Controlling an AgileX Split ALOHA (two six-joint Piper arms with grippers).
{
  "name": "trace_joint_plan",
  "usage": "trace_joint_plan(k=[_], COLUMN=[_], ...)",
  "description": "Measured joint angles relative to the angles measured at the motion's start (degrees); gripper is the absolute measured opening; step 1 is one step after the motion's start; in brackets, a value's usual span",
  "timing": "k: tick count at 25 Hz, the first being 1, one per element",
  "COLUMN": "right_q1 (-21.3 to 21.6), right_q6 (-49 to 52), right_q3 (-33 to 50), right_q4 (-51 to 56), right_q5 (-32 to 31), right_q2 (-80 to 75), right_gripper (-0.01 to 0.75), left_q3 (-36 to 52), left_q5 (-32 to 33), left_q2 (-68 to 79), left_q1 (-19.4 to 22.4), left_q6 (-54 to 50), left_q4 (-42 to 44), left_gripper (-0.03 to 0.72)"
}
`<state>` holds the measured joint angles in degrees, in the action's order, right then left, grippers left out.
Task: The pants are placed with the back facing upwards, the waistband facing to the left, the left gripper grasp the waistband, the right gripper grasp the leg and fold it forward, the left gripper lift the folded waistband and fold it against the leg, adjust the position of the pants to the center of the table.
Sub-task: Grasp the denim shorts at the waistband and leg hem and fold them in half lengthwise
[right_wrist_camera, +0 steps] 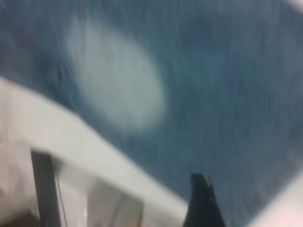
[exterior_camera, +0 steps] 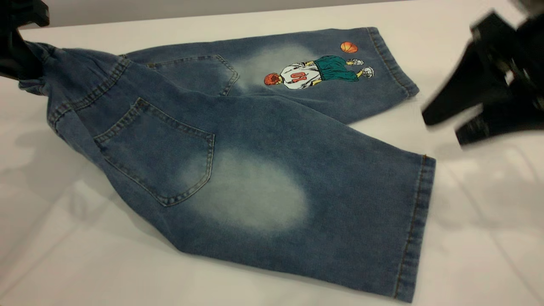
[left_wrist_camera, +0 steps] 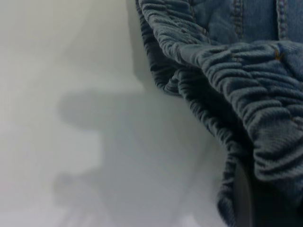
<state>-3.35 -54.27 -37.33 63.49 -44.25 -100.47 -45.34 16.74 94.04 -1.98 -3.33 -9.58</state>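
At the table's (exterior_camera: pixel 488 238) left edge the left gripper (exterior_camera: pixel 19 51) has its jaws clamped on the waistband (exterior_camera: pixel 40 68), pants (exterior_camera: pixel 255 170) spread back-up, while the right gripper (exterior_camera: pixel 454 123), jaws apart, hovers off the leg (exterior_camera: pixel 340 204), which it probably needs to grasp next.

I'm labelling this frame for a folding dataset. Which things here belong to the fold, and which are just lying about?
Belong to the job:
- pants
- waistband, lifted off the table by the left gripper
- leg with the pale oval patch
- right gripper, fingers apart, off the cloth beside the hems
- table

Lying about:
- nothing visible.
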Motion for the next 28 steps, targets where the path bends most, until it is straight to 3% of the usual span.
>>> trace_joint_plan(k=[5, 11, 19, 28], right_q1=[-3.1, -3.1, -3.1, -3.1], right_q6=[1.2, -12.4, -34.3, -35.8], right_q3=[8.5, 17.5, 18.2, 18.2], right_q4=[-0.7, 13.4, 35.3, 36.7], right_q5=[3.3, 4.0, -2.0, -4.3], right_q2=[-0.1, -1.5, -9.9, -17.1], right_gripper=[0.395, 0.395, 0.395, 0.395], left_q3=[0.0, 0.0, 0.0, 0.0], left_q5=[0.1, 0.2, 0.6, 0.6], left_q2=[0.0, 0.0, 0.0, 0.0], left_q1=[0.0, 0.0, 0.0, 0.0], left_q6=[0.1, 0.1, 0.1, 0.1], left_q4=[0.0, 0.0, 0.0, 0.0], left_gripper=[0.073, 0.073, 0.073, 0.073])
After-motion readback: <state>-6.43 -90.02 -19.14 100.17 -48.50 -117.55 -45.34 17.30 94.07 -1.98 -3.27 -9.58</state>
